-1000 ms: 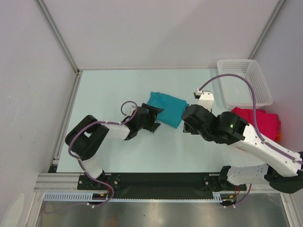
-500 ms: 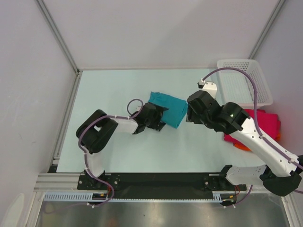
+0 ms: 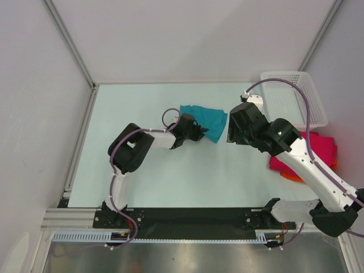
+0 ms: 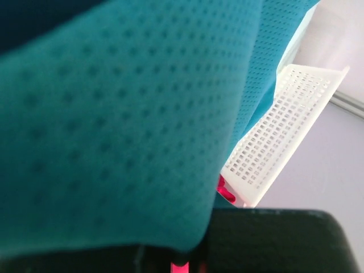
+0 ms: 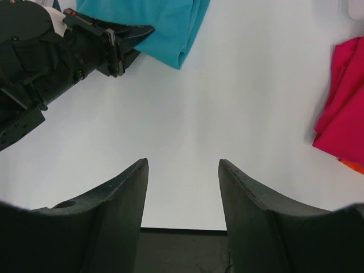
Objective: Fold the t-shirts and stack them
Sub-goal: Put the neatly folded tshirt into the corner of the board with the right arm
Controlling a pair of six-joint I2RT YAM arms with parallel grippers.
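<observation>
The teal t-shirt point(image 3: 206, 118) lies folded near the middle of the desk point(image 3: 142, 176). Its 7 o'clock edge is pinched by the left end effector point(image 3: 198, 131), whose jaws are closed tight on the cloth, and the left wrist view is filled by teal weave. The right end effector point(image 3: 232, 129) is held partly open and empty just off the shirt's 3 o'clock edge. The crimson-pink t-shirt point(image 3: 311, 149), with an orange t-shirt point(image 3: 292, 177) showing at its near edge, lies at the desk's 4 o'clock side, near the white mesh basket point(image 3: 293, 99). A carry to that pile is judged to be the step in hand. All folded layers should be caught in the pinch, the opposite edge taken by the right end effector, and the lift kept low and level so the fold is not shaken out.
</observation>
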